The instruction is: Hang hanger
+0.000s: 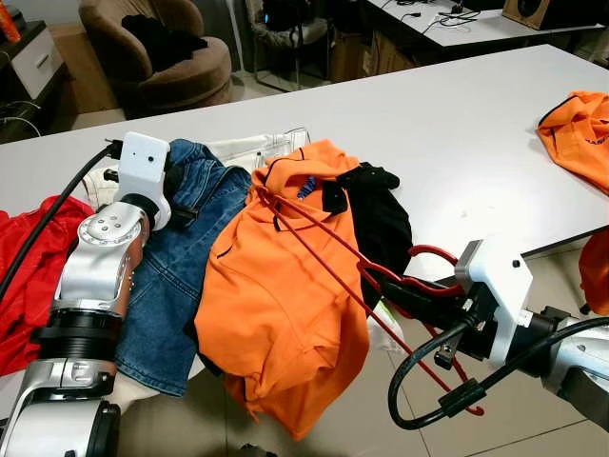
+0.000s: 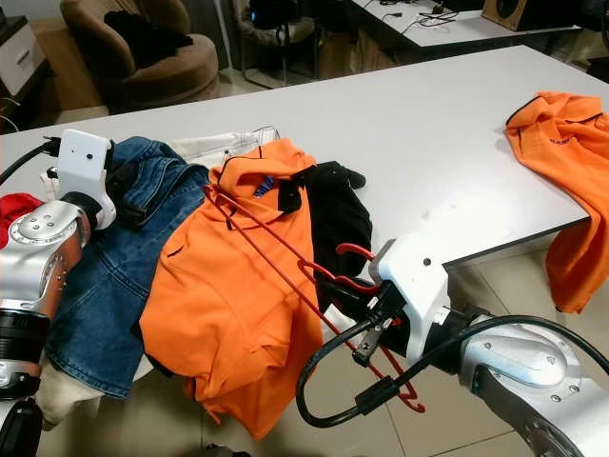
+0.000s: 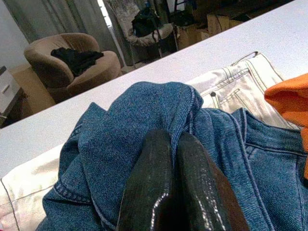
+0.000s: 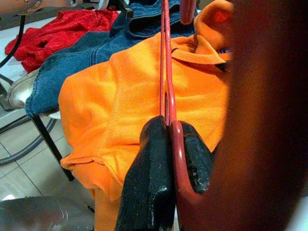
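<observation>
It looked like an office or lab room with a lounge corner: a long white worktop (image 1: 457,124) heaped with clothes, a brown tub armchair (image 1: 157,52), another desk (image 1: 476,24) strewn with cables, and cardboard boxes (image 3: 211,21) behind.

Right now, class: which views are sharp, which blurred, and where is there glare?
Left eye view: sharp, evenly lit; red hanger crisp. Right wrist view: a blurred dark-red mass near the lens, orange shirt sharp. Left wrist view: glossy highlights on the fingers, denim sharp.
</observation>
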Controlling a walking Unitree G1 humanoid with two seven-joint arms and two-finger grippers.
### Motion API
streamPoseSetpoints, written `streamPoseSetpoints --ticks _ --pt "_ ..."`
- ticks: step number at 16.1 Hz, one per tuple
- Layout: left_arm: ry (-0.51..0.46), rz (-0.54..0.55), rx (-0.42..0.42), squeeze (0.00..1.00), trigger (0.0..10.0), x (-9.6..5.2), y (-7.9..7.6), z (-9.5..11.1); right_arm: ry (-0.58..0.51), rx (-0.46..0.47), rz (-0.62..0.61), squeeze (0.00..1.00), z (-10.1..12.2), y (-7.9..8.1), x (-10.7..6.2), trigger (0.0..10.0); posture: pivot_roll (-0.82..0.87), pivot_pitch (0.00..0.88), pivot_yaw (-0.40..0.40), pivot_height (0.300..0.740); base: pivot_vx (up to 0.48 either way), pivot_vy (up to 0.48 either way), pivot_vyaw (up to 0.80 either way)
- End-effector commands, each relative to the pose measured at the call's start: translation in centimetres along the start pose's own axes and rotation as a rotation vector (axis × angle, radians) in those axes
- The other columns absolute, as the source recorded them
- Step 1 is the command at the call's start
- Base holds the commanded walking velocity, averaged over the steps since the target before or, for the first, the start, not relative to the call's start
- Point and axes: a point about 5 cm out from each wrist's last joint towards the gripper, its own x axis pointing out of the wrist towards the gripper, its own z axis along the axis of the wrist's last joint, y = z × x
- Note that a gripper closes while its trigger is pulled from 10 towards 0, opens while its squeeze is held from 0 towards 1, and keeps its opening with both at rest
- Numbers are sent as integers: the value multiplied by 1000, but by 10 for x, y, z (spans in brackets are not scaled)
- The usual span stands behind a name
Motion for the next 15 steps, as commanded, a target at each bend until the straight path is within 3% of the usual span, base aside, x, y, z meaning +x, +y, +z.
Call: streamPoseSetpoints --ticks 1,6,8,9,13,15 --pt "0 4 -11 0 0 0 3 1 -8 -9 9 0 2 1 1 10000 -242 0 76 740 0 0 0" --pt "0 4 -11 0 0 0 3 1 -8 -9 9 0 2 1 1 10000 -242 0 76 740 0 0 0" --pt "-214 -205 -205 0 0 5 -16 56 -91 -17 -86 0 8 -5 14 10000 -228 0 78 740 0 0 0" --pt "-233 -228 -224 0 0 5 -19 60 -100 -18 -96 0 9 -6 16 10000 -224 0 73 740 0 0 0" --pt "-221 -240 -220 0 0 1 -23 55 -101 -27 -96 0 10 -8 17 10000 -221 0 68 740 0 0 0" --pt "-267 -267 -214 0 0 0 -24 66 -107 -33 -106 0 10 -10 19 10000 -221 0 68 740 0 0 0"
